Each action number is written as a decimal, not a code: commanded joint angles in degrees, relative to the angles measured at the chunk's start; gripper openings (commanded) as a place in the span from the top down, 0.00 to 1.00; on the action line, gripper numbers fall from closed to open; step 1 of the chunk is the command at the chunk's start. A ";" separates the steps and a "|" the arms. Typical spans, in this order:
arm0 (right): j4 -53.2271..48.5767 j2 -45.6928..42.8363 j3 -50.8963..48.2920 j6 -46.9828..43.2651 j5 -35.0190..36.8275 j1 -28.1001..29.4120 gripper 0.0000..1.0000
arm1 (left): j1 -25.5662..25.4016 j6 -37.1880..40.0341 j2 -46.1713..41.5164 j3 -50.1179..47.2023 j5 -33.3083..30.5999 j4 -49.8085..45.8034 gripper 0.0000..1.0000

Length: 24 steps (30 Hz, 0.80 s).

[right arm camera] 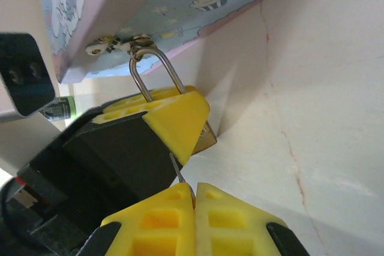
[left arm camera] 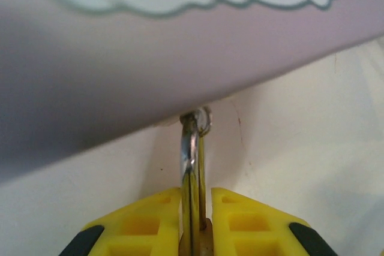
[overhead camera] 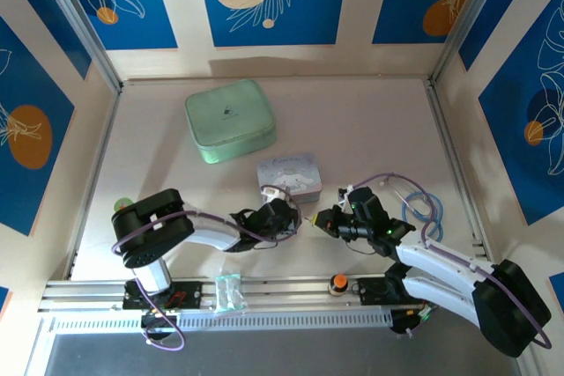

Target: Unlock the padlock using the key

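Both arms reach inward, elbows low, wrists meeting at centre. Left gripper (overhead camera: 291, 217) points right, fingers (left arm camera: 150, 223) clamped on padlock (right arm camera: 207, 139). Right gripper (overhead camera: 319, 220) points left, fingers (right arm camera: 231, 220) pinching key (right arm camera: 176, 171).

- The left gripper (left arm camera: 195, 195) has yellow fingers (left arm camera: 147, 223) moulded with rectangular pockets and black patches at the outer corners.
- The right gripper (right arm camera: 193, 190) has matching yellow pocketed fingers (right arm camera: 237, 220).
- Behind each gripper sit a black wrist housing (overhead camera: 366, 209), white arm links (overhead camera: 441, 266) and a looping purple cable (overhead camera: 388, 177).
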 commanded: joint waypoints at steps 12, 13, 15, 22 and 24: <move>18.41 3.22 -8.53 17.20 0.81 0.55 1.00 | -0.30 -16.98 0.69 -4.20 -8.55 20.52 1.00; 19.14 2.98 -9.03 17.84 0.38 0.13 1.00 | -0.30 -17.88 0.91 -4.19 -8.76 20.81 1.00; 17.51 2.12 -8.33 17.58 0.29 -0.08 1.00 | -0.43 -19.91 1.64 -4.19 -9.43 22.42 1.00; 20.49 1.52 -8.72 19.54 -0.32 -1.75 1.00 | -0.39 -24.85 3.97 -4.66 -10.43 27.17 1.00; 20.32 2.02 -8.05 19.94 0.36 -1.58 1.00 | -0.55 -25.92 4.16 -5.26 -11.62 28.62 1.00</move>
